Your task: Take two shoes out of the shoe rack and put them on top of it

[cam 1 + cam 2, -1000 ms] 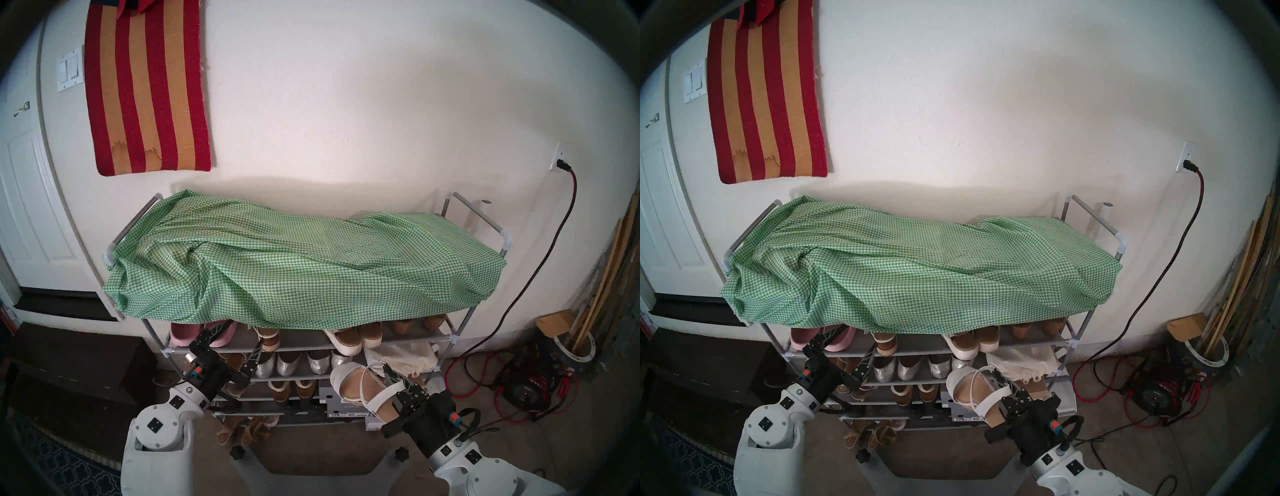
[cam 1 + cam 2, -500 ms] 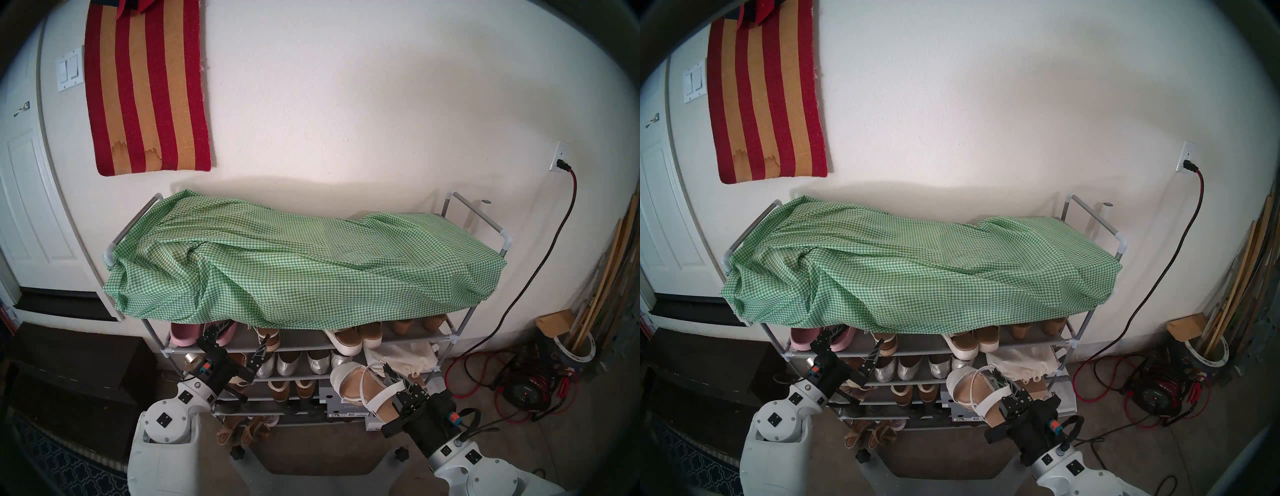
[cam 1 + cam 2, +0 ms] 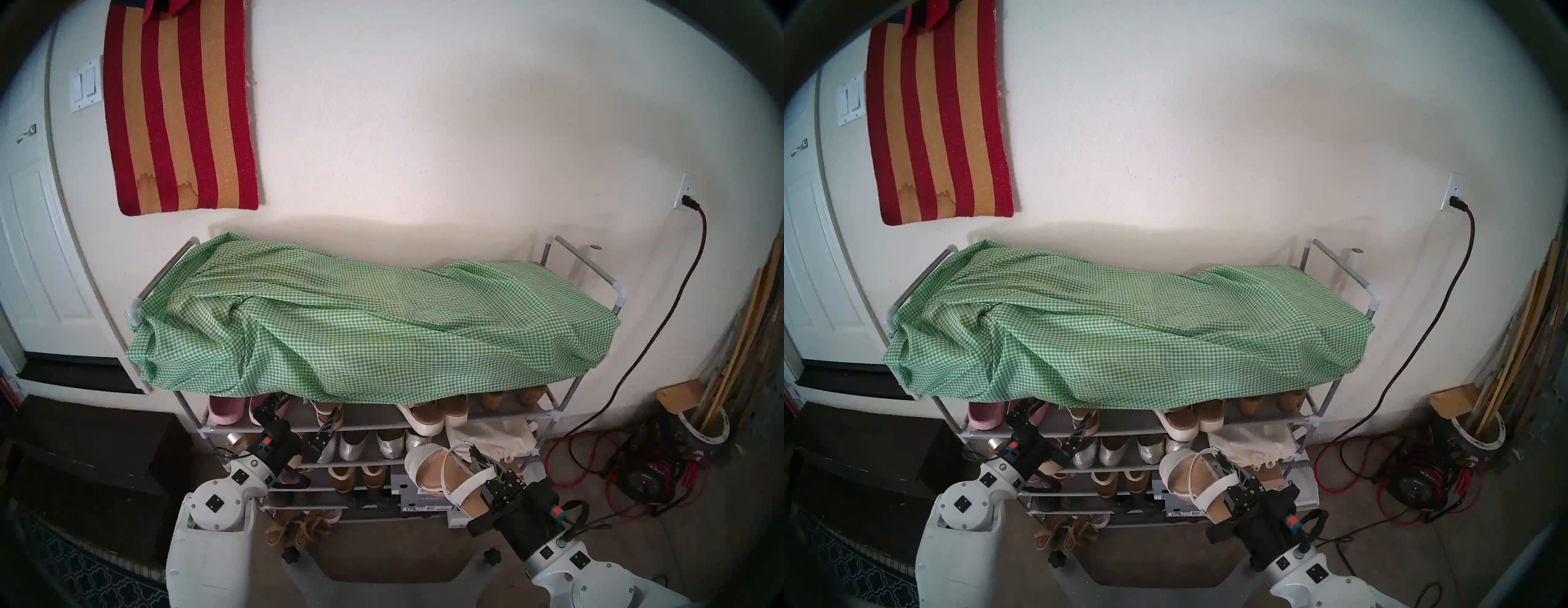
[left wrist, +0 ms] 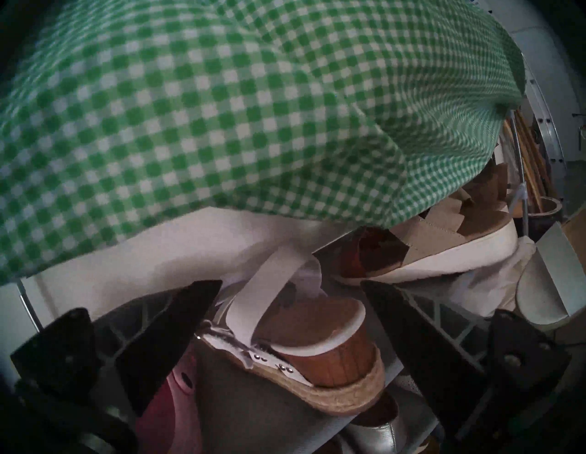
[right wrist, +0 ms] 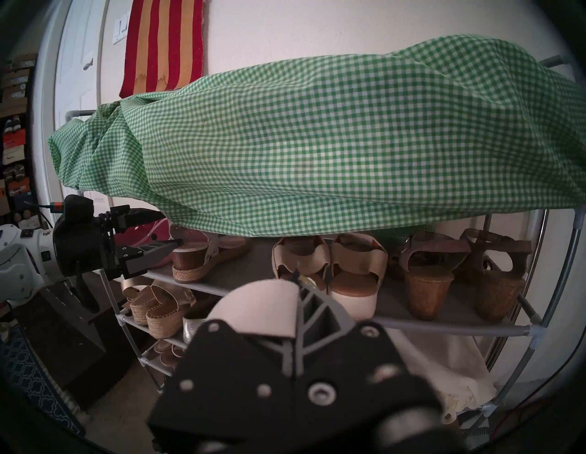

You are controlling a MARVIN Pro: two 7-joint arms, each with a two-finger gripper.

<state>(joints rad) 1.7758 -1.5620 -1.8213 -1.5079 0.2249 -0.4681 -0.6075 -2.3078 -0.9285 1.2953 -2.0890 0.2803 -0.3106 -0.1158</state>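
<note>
Jute-wrapped sole, brown wedge, white straps: the second wedge sandal (image 4: 304,348) sits heel-out on the shelf just under the green gingham cloth (image 3: 369,335), straight ahead of the left gripper (image 4: 290,317), whose fingers stand spread wide w/ the heel between them but not yet touched. To that gripper's left lies a pink shoe (image 3: 227,414); to its right, on the same shelf, the white chunky-soled shoes (image 4: 437,250). The step in hand looks like the reach for this second sandal. To do it well, the left gripper should go in level, keep below the cloth's hanging hem so it doesn't drag the fabric, centre the wedge between both fingers and close across the wedge sides, not the loose ankle strap, which would likely let the shoe swing. Then draw it straight out before lifting, clear of the shelf rail of the shoe rack (image 3: 560,414). Further right, the right gripper (image 3: 488,467) is pressed shut on the first wedge sandal (image 3: 441,475), held out in front of the rack, toe up and left of the fingers, waiting. Both sandals have yet to go on top, i.e. onto the cloth.
</note>
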